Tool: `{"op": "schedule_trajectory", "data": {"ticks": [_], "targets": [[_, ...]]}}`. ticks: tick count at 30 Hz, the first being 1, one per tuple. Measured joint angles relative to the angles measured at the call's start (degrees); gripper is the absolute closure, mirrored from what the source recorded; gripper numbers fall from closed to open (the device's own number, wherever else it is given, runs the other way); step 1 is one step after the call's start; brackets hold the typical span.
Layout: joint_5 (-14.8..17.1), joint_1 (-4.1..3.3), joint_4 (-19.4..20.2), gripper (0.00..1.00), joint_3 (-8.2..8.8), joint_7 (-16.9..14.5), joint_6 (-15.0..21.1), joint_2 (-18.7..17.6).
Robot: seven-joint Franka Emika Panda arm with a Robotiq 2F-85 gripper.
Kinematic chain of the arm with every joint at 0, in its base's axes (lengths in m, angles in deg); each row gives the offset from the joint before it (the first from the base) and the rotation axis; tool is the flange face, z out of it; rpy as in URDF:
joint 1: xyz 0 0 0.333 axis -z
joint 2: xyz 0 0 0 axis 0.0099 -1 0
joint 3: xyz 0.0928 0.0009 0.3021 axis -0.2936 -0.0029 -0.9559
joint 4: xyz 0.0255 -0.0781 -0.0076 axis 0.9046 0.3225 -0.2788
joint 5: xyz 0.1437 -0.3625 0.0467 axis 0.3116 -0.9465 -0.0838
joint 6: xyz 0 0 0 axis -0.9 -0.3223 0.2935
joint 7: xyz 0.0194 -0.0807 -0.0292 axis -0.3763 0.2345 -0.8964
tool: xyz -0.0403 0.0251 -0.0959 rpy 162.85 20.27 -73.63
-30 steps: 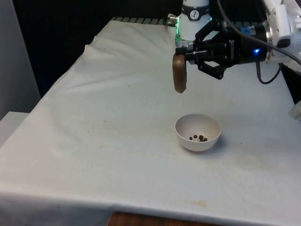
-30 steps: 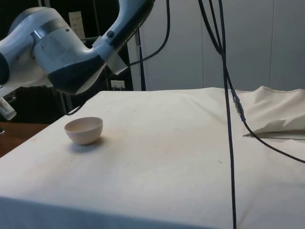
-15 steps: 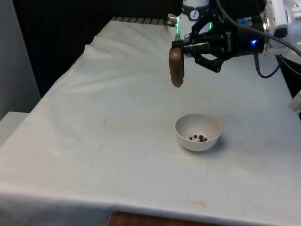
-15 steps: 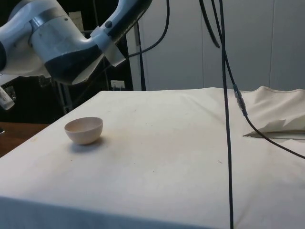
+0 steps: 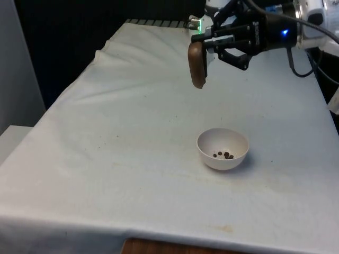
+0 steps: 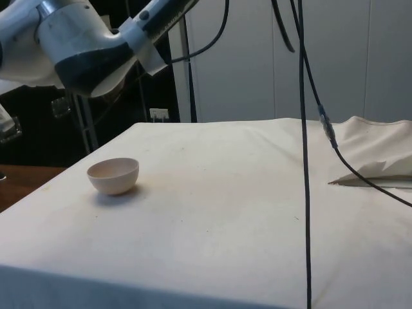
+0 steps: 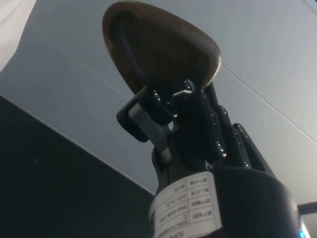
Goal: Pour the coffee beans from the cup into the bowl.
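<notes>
Claw [image 5: 207, 46] clamping the brown cup [image 5: 197, 64], tipped on its side, high over the counter [image 5: 106, 137]. Beans [image 5: 224, 155] lying in the bowl [image 5: 223, 148] (pour seemingly done). Risking late beans falling outside the bowl.

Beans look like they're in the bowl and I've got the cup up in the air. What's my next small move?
Probably turn the cup back upright: the gripper holds it tipped on its side above the table, and several coffee beans already lie in the bowl. Whether it is empty cannot be seen.
</notes>
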Motion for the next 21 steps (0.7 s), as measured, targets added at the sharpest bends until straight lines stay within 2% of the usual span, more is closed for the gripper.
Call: {"op": "schedule_trajectory", "data": {"ticks": [21], "targets": [[5.4, 0.86, -0.2, 0.89, 0.0, 0.1, 0.4, 2.6]]}}
